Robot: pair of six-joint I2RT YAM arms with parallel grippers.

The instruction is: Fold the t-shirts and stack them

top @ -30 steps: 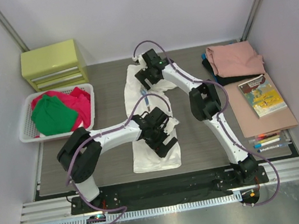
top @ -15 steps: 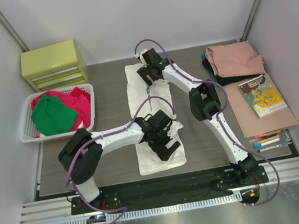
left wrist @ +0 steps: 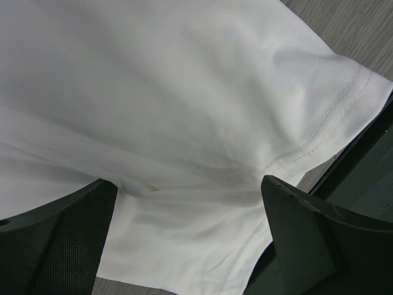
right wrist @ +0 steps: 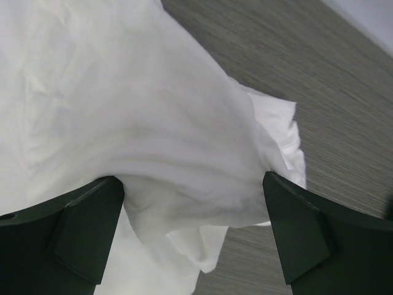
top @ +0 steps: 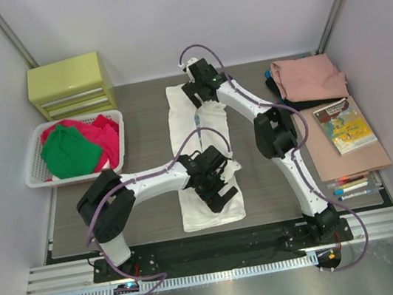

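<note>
Where the tabletop (top: 141, 126) runs right of the white basket (top: 37, 180), the white t-shirt (top: 183, 131) lies flat as a long folded strip, apart from the basket. Red and green t-shirts (top: 77, 148) are heaped inside the basket. Left tool (left wrist: 184, 184) is over the strip's end nearer than the basket and right tool (right wrist: 190, 181) over the end beyond it, both spread wide and gripping nothing.

Before me the white t-shirt (top: 183, 131) lies flat along mid-table, folded into a long narrow strip with a stitched hem showing, the green t-shirt (top: 70, 154) and red t-shirt (top: 108, 131) crumpled in the basket (top: 34, 162) left, the folded salmon-pink t-shirt (top: 309, 77) far right
</note>
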